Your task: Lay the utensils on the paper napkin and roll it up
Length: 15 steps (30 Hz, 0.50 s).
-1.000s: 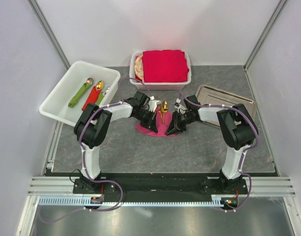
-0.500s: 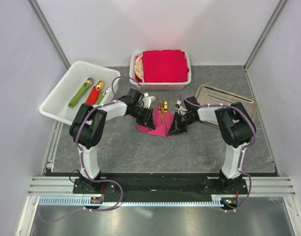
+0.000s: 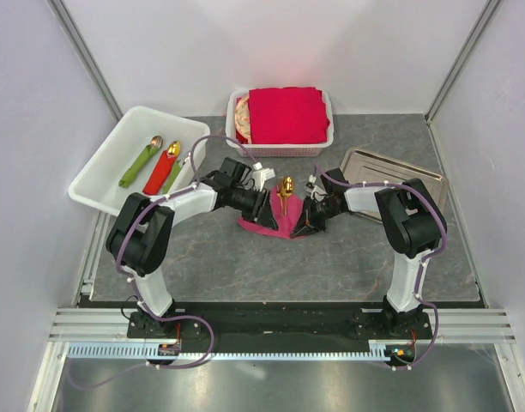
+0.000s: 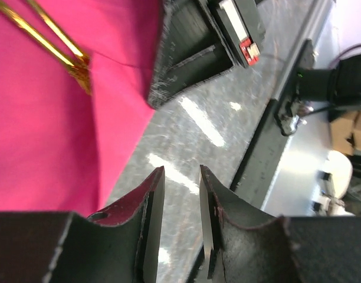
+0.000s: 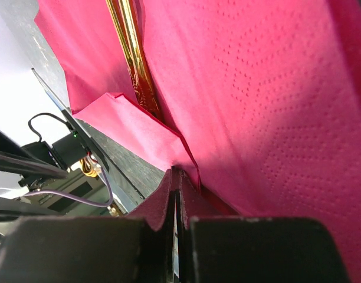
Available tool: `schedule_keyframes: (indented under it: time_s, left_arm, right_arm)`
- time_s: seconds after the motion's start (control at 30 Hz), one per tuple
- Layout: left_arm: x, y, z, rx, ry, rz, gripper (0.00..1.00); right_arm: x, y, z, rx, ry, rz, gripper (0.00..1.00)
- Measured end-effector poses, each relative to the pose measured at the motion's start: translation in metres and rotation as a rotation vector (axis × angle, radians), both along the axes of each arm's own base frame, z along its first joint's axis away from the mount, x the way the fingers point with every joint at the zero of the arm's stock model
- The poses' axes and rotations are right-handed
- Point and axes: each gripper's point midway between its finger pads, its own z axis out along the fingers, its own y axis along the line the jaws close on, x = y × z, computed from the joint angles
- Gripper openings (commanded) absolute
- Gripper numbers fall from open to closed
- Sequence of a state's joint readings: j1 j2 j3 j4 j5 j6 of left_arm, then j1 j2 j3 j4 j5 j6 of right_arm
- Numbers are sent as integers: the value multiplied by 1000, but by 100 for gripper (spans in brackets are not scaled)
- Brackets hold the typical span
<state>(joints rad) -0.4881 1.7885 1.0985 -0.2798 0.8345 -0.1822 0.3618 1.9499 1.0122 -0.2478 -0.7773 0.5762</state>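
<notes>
The magenta paper napkin [image 3: 275, 227] lies at the table's middle, its right side lifted. Gold utensils [image 3: 286, 189] lie on it, the spoon bowl pointing to the back. My left gripper [image 3: 263, 209] hovers at the napkin's front edge. In the left wrist view the left gripper [image 4: 180, 172] is slightly open and empty above bare table, with the napkin [image 4: 45, 135] and gold handles [image 4: 56, 47] to its left. My right gripper [image 3: 304, 221] is shut on the napkin's edge. In the right wrist view the right gripper [image 5: 176, 172] pinches the napkin's fold [image 5: 257, 106] beside the gold handles [image 5: 130, 53].
A white bin [image 3: 99, 176] at the back left holds spoons wrapped in green and red bundles. A white basket [image 3: 327, 142] with a thick red napkin stack stands at the back. A metal tray [image 3: 391, 167] lies at the right, behind the right arm.
My left arm's elbow has swung out to the left and its wrist has turned while the gripper stays at the napkin's front edge. The right gripper has kept its hold, barely moving.
</notes>
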Motion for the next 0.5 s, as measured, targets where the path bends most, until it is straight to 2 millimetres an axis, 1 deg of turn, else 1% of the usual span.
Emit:
schedule_keyframes:
  time_s: [0.07, 0.2, 0.37, 0.5]
  left_arm:
    - [-5, -5, -5, -5, 34, -6, 37]
    - [-3, -9, -24, 10, 85, 11, 37]
    - [-1, -6, -49, 52, 142, 42, 37]
    - [1, -2, -62, 88, 168, 72, 36]
  right_arm:
    - [0, 0, 0, 0, 0, 0, 0]
    - [0, 0, 0, 0, 0, 0, 0]
    - [0, -1, 0, 0, 1, -2, 0]
    - [0, -1, -1, -1, 3, -3, 0]
